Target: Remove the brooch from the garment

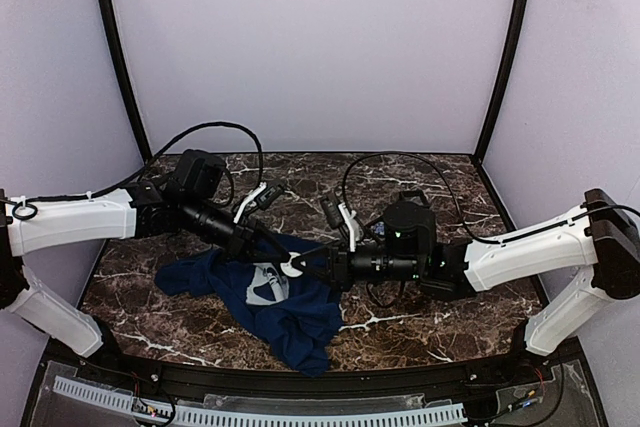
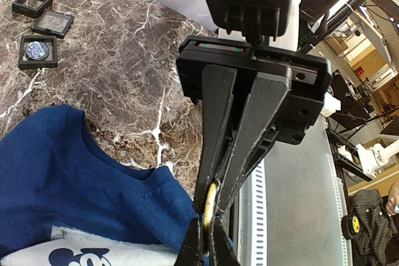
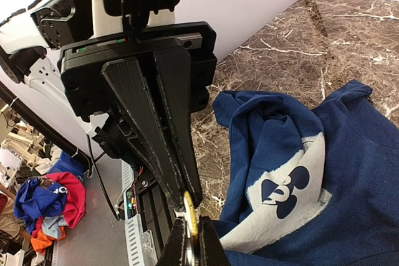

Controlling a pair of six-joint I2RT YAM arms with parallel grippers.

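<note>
Brooch (image 3: pixel 189 216) now clear of the garment (image 1: pixel 290 319), I judge: my left pincer (image 2: pixel 211 216) and right pincer (image 3: pixel 187 200), both pressed shut tip to tip, nip it beside the pale print (image 1: pixel 266 287).

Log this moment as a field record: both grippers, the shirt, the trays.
left gripper: shut, pinching a small yellowish piece at its tips
right gripper: shut on the same piece, tip to tip with the left
garment: navy T-shirt, crumpled on the marble table, pale print showing
trays: three black square trays on the marble beyond the collar
tray contents: one holds a bluish glinting piece
pinched piece: too small to identify
</note>
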